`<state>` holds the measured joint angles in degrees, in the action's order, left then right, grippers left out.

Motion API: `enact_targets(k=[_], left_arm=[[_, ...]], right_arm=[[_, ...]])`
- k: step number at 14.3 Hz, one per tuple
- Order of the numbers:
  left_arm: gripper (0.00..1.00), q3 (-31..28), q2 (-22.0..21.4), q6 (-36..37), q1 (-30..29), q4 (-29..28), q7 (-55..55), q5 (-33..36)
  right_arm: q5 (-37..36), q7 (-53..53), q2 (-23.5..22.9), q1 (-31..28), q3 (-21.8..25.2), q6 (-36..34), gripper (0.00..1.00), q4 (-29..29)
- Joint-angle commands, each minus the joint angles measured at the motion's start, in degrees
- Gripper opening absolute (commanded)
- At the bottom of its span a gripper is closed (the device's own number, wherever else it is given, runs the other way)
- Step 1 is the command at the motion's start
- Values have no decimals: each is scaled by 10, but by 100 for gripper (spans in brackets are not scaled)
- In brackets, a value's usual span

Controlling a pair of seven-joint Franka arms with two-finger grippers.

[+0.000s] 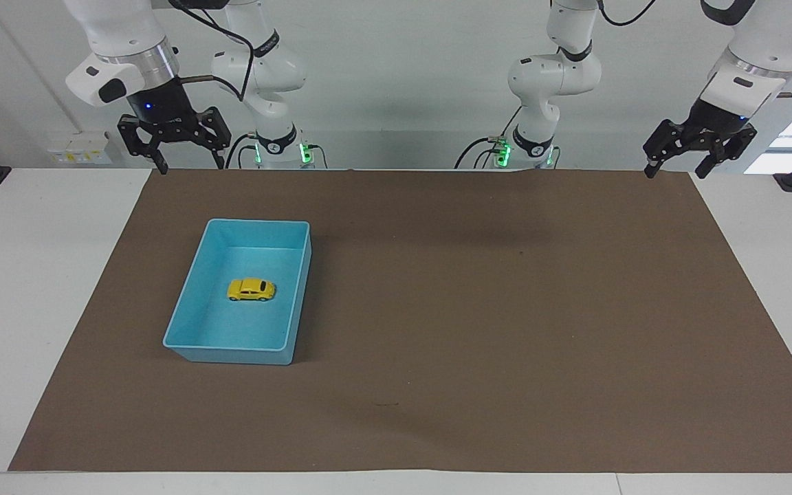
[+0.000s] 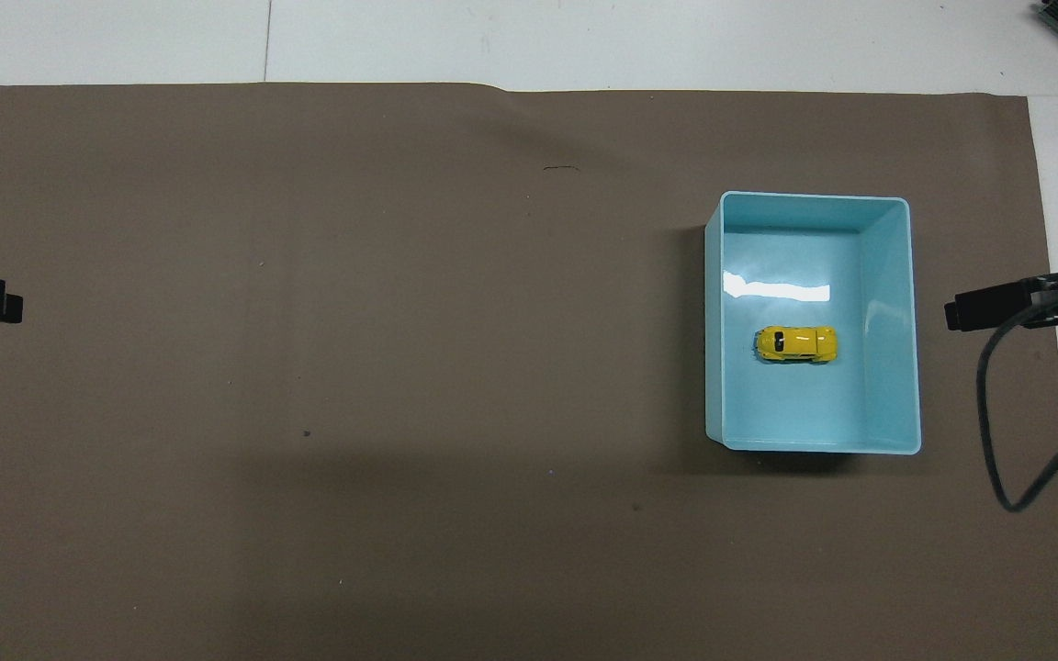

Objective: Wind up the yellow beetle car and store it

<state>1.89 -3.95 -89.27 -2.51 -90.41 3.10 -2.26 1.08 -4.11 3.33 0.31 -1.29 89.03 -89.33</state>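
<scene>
The yellow beetle car [image 1: 251,289] stands on its wheels in the middle of the blue tray [image 1: 188,317], toward the right arm's end of the brown mat. It also shows in the overhead view [image 2: 796,343], inside the tray [image 2: 892,367]. My right gripper [image 1: 188,165] hangs open and empty, raised over the mat's edge at the right arm's end, clear of the tray. My left gripper [image 1: 674,170] hangs open and empty, raised over the mat's edge at the left arm's end.
The brown mat [image 1: 478,309] covers most of the white table. A black cable [image 2: 997,431] hangs from the right arm beside the tray. One fingertip of each gripper shows at the overhead view's side edges.
</scene>
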Motion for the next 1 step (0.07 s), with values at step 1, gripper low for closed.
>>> enact_targets(k=[1], left_arm=[[100,4,-5,8,-8,3,4,-6]], right_arm=[[11,7,2,-8,-4,7,100,-5]])
